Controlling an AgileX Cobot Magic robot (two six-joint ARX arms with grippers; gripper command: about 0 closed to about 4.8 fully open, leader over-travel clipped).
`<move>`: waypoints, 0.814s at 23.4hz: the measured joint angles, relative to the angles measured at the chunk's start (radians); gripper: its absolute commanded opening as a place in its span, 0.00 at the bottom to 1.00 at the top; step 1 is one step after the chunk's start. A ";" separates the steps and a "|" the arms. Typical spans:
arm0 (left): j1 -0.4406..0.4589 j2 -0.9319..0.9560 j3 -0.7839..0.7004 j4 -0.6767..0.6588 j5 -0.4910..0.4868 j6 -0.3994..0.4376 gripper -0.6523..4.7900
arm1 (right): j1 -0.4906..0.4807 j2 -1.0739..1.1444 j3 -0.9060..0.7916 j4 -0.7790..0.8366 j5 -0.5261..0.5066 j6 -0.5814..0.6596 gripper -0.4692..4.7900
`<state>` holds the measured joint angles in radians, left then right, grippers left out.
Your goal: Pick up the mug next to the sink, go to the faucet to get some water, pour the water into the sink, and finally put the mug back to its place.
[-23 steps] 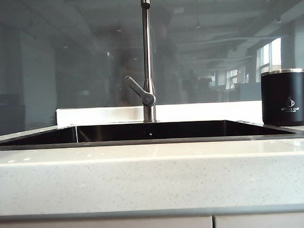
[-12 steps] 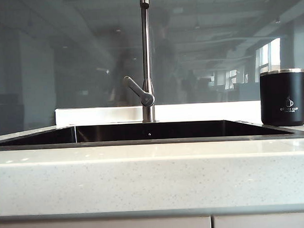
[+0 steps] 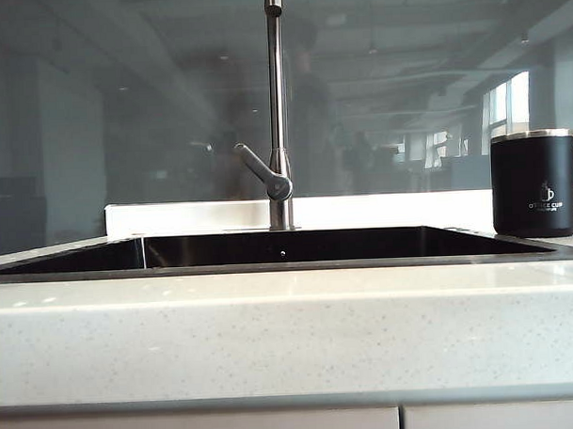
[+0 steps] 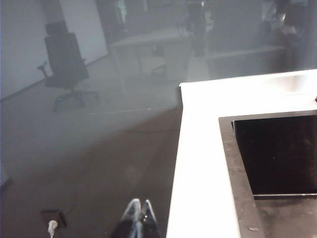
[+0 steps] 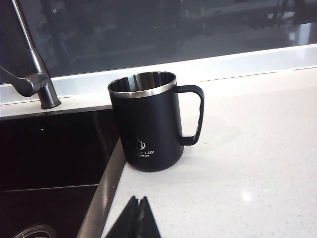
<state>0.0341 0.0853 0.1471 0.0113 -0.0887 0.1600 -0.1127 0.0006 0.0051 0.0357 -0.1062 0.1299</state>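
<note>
The black mug [image 3: 535,183] with its steel rim stands upright on the white counter, just right of the sink [image 3: 278,248]. The steel faucet [image 3: 277,111] rises behind the sink's middle, lever slanting left. Neither gripper shows in the exterior view. In the right wrist view the mug [image 5: 148,121] stands by the sink's corner, handle away from the basin, and my right gripper [image 5: 138,200] is shut and empty, short of it over the counter. My left gripper [image 4: 140,203] is shut and empty, over the floor beside the counter's end, near the sink [image 4: 277,153].
A glass pane backs the counter [image 3: 290,327] and reflects an office. Past the counter's end the dark glass goes on, reflecting floor, an office chair [image 4: 64,64] and desks, with a wall socket and a plug on it. A drain [image 5: 29,232] lies in the basin.
Nothing on the counter has moved: the mug, faucet and sink stay as they were. The exterior picture only shifts by a hair.
</note>
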 measured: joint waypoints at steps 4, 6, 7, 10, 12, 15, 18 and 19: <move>-0.003 -0.080 -0.072 0.029 0.037 -0.009 0.11 | 0.000 0.000 0.000 0.001 0.000 0.000 0.08; -0.015 -0.082 -0.084 0.037 0.036 -0.019 0.11 | 0.000 0.000 0.000 0.000 0.000 0.000 0.07; -0.018 -0.081 -0.084 0.037 0.038 -0.019 0.11 | 0.000 0.000 0.000 0.000 0.000 0.000 0.07; -0.025 -0.082 -0.084 0.042 0.032 -0.027 0.11 | 0.000 0.000 0.000 -0.001 0.000 0.000 0.07; -0.025 -0.082 -0.089 0.049 0.005 -0.074 0.11 | 0.000 0.000 0.000 -0.001 0.000 0.000 0.07; -0.025 -0.082 -0.114 0.052 -0.002 -0.121 0.11 | 0.000 0.000 0.000 -0.001 0.000 0.000 0.07; -0.025 -0.082 -0.140 0.041 -0.001 -0.189 0.11 | 0.000 0.000 0.000 -0.001 0.000 0.000 0.08; -0.027 -0.082 -0.140 0.038 0.000 -0.192 0.11 | 0.000 0.000 0.000 -0.002 0.000 0.000 0.08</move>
<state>0.0074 0.0036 0.0071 0.0494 -0.0891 -0.0319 -0.1127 0.0006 0.0051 0.0341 -0.1062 0.1299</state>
